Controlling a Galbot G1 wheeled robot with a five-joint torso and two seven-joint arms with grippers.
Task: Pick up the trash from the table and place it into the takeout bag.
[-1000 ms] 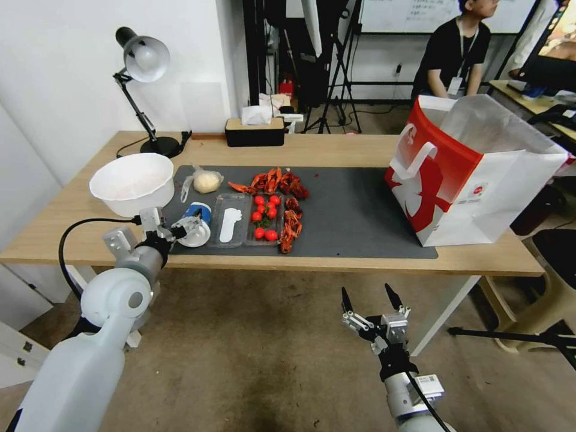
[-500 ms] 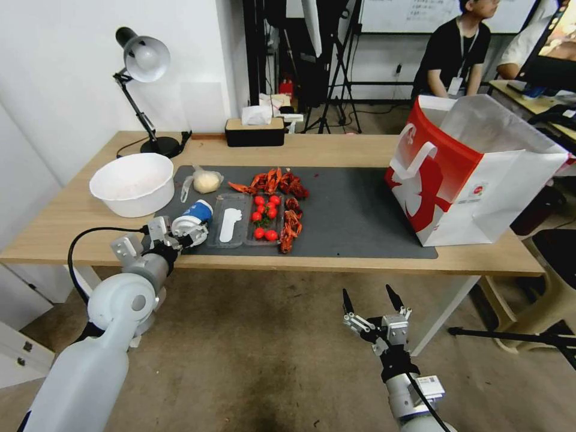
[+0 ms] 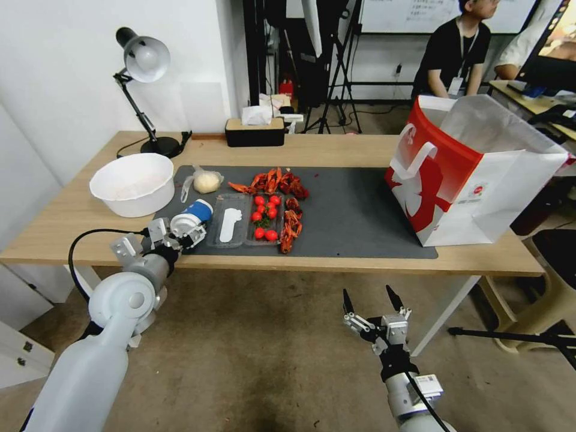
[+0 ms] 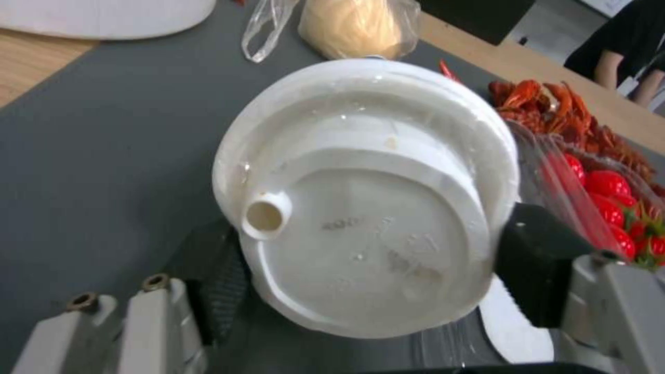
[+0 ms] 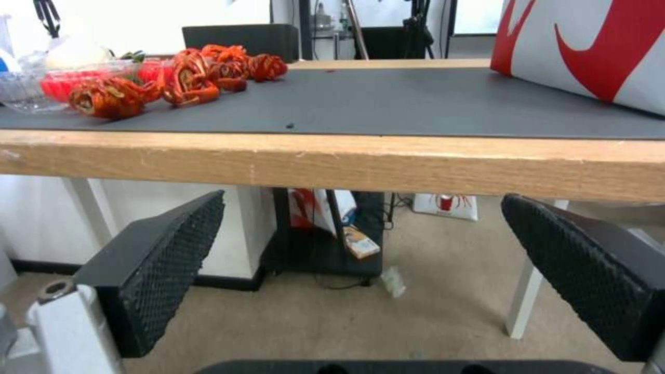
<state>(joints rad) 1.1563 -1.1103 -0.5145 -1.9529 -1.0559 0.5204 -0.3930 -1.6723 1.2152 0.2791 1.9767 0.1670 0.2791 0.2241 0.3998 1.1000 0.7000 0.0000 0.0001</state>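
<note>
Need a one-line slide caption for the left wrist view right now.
Left hand closing on the blue white-lidded cup, lid toward the camera, above the dark grey mat.

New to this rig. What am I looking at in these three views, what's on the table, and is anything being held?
It is a wheeled robot with two arms. The head view looks down from the robot's head. The other two come from cameras on each wrist.

On the table, a dark mat carries a blue white-lidded cup, a clear bag with a pale yellow lump, a clear tray of tomatoes and red crayfish shells. A white bowl sits at the left end and the red and white takeout bag at the right end.

The left gripper has its black pads on either side of the cup, which lies tipped over with its lid towards the wrist camera. The right gripper hangs open below the table edge, holding nothing.
</note>
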